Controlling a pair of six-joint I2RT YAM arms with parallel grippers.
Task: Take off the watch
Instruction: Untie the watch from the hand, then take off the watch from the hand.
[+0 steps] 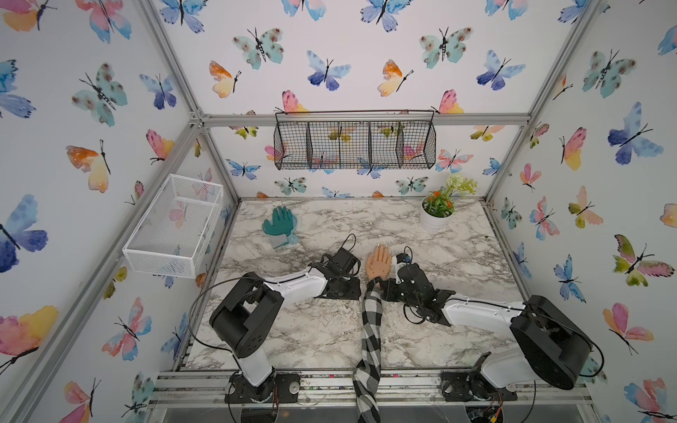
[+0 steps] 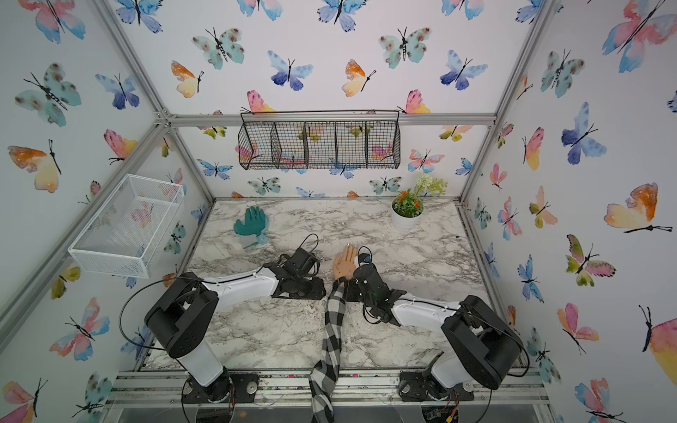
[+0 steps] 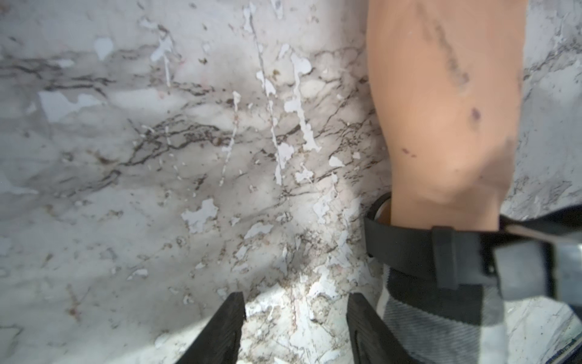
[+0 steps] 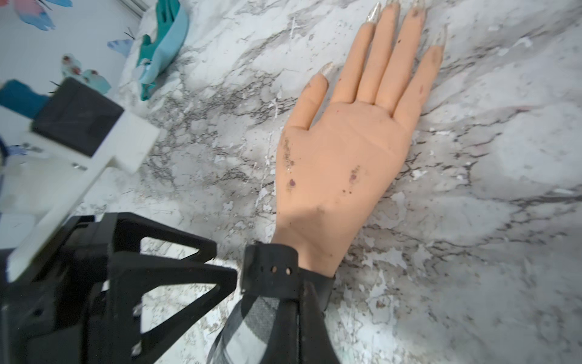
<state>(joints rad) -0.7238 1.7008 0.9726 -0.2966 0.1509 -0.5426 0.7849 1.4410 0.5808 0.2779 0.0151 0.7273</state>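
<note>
A mannequin hand [image 1: 379,262] lies palm up on the marble table [image 1: 311,322], its arm in a black-and-white checked sleeve [image 1: 372,329]. The watch [image 4: 271,271] sits at the wrist; only its black strap [image 3: 409,249] shows, with the holed end standing loose, and the dial is hidden. My right gripper [image 4: 300,283] is shut, its fingertips pinched on the strap at the wrist's side. My left gripper [image 3: 296,299] stands open over bare marble just beside the sleeve and the strap, holding nothing.
A green glove [image 1: 280,221] lies at the back left of the table and a white flower pot [image 1: 436,216] stands at the back right. A white wire basket [image 1: 176,227] hangs on the left wall, a black wire basket [image 1: 353,144] on the back wall.
</note>
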